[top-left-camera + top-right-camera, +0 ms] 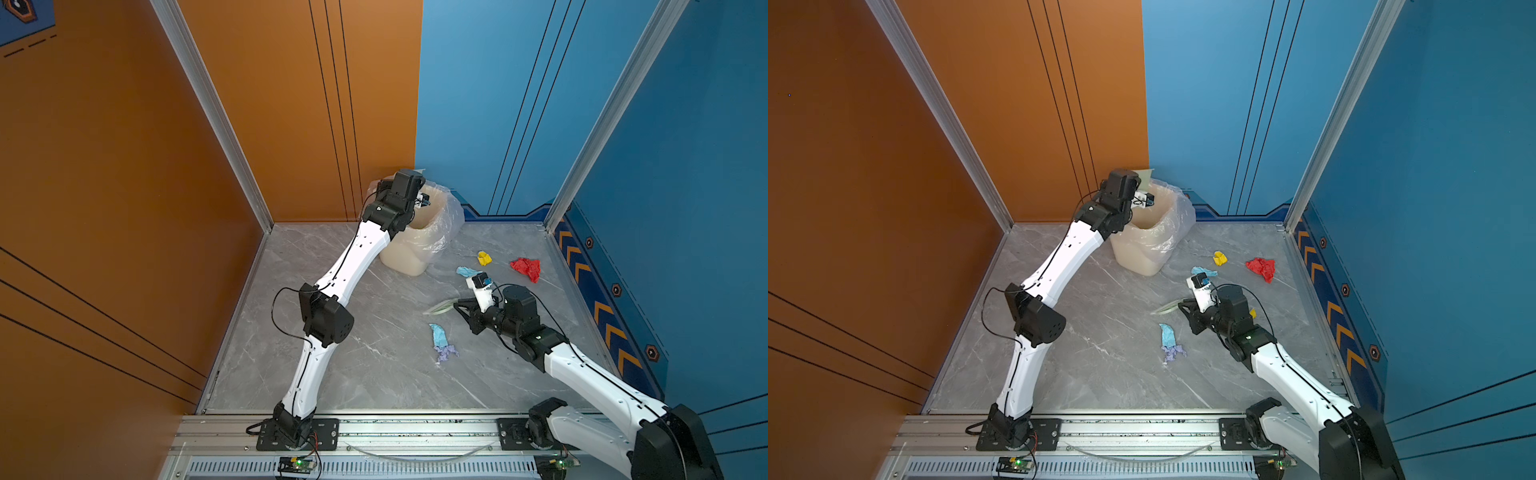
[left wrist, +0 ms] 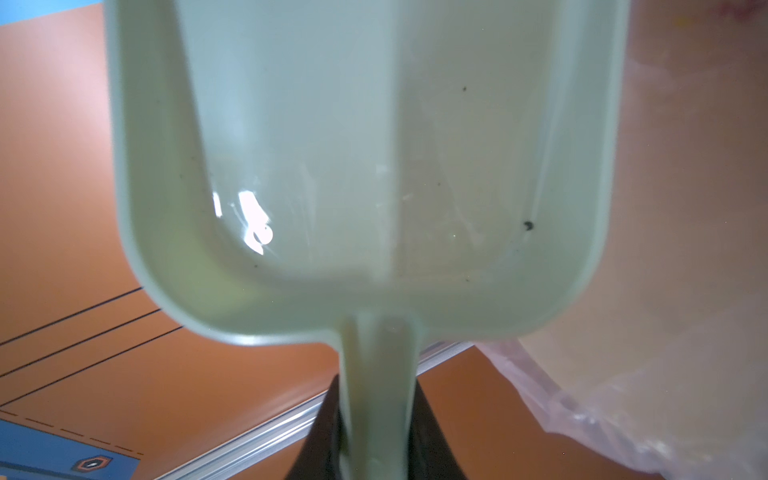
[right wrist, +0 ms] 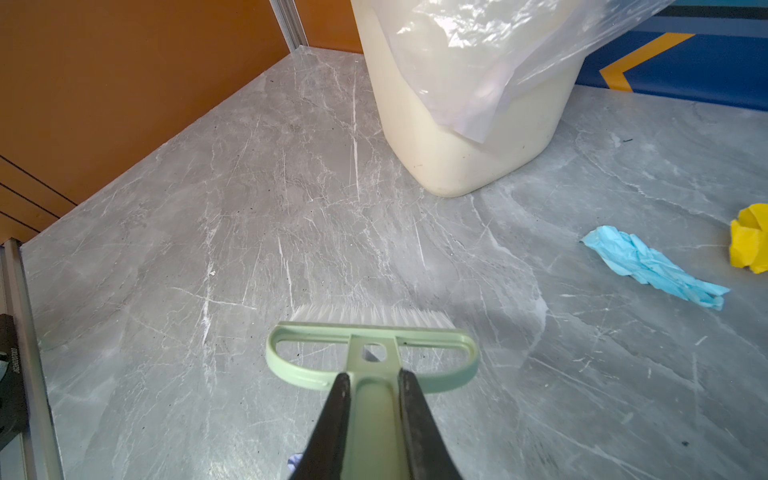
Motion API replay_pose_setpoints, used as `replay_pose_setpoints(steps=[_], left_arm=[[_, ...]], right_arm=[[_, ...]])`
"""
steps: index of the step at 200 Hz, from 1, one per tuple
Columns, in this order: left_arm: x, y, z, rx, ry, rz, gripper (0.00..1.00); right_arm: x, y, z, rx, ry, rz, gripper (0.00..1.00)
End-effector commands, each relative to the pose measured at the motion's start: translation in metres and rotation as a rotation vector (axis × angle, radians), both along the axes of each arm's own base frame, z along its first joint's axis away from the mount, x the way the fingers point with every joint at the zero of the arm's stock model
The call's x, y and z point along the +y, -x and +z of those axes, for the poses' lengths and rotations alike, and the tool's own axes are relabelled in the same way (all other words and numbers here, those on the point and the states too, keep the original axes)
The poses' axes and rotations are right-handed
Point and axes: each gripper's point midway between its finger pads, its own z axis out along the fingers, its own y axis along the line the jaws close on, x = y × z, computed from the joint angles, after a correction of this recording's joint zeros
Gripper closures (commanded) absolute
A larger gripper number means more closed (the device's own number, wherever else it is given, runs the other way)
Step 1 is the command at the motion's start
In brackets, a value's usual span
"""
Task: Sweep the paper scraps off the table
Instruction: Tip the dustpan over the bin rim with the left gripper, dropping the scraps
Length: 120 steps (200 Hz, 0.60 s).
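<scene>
Right gripper point(image 3: 371, 379), clamped on the brush point(image 3: 371, 347) handle, is the nearer arm to the paper scraps point(image 1: 438, 337), which lie on the table point(image 1: 365, 374) centre-right in both top views, above and below the brush head; left gripper point(image 2: 376, 388), closed on the dustpan point(image 2: 365, 166) handle, hangs over the bin point(image 1: 409, 255).

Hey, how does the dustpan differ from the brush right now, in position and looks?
The dustpan is raised at the bin rim; the brush sits low by the table. The dustpan is a wide empty scoop; the brush has a narrow head with white bristles. Both are pale green, each clamped by its handle: dustpan in the left gripper, brush in the right gripper.
</scene>
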Motion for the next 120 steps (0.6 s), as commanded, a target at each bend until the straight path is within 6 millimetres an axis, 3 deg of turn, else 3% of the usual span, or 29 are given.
replay_pose_setpoints(steps=[1,32,73,120], left_arm=[[0.006,0.004,0.03,-0.07,0.007,0.007,1.0],[0.006,0.005,0.038,-0.096,0.051,0.0,1.0],[0.006,0.012,0.07,-0.186,0.238,-0.022,1.0],[0.005,0.038,0.096,-0.209,0.514,-0.076,1.0]], right_arm=[[-0.001,0.001,0.007,-0.029,-0.021,-0.017,1.0],[-0.003,0.002,0.01,-0.042,-0.018,-0.026,1.0],[-0.005,0.006,0.015,-0.024,0.011,-0.015,1.0],[-0.005,0.021,0.018,0.077,0.077,0.037,1.0]])
